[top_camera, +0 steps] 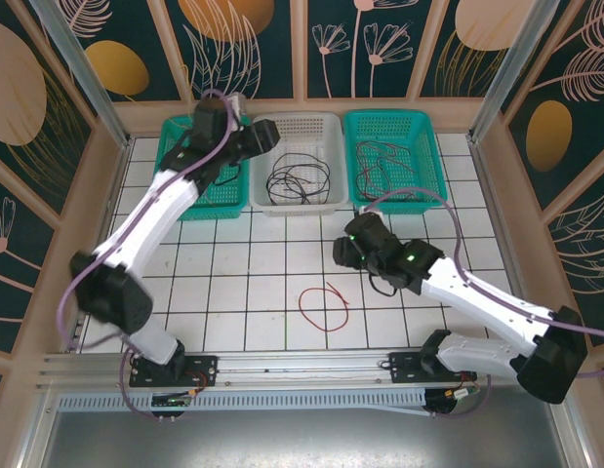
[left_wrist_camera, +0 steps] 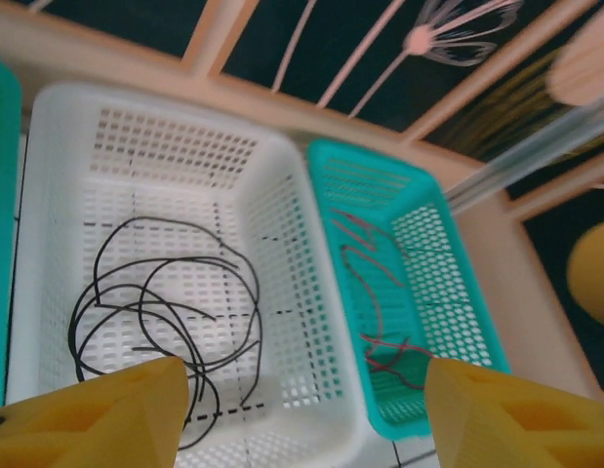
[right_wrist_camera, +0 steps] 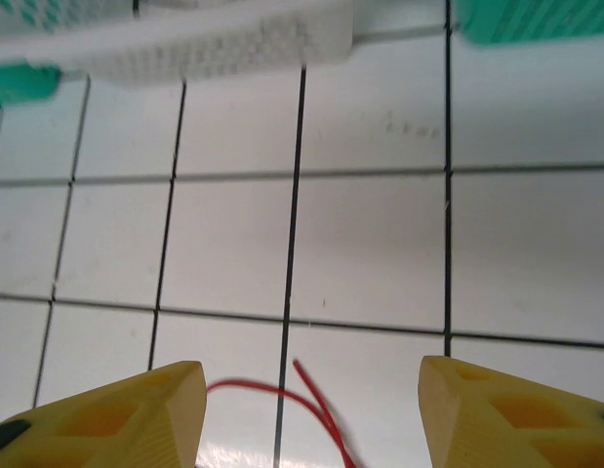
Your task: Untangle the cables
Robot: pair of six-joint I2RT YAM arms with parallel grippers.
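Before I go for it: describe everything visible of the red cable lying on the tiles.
The red cable is one thin, flexible wire lying flat on the white tiled table in a loose oval loop, its ends seeming to overlap at the far side. It sits alone near the front centre, apart from the baskets. From the right wrist, a curved stretch and one free end lie between the open jaws of the right gripper, untouched; only the tiles touch it.

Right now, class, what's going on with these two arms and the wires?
The left arm's fingers hang open above the white basket, where black cables lie coiled. The right arm's fingers, open too, hover above a red cable looped on the tiled table. More red cables sit in a teal basket. Nothing is held.
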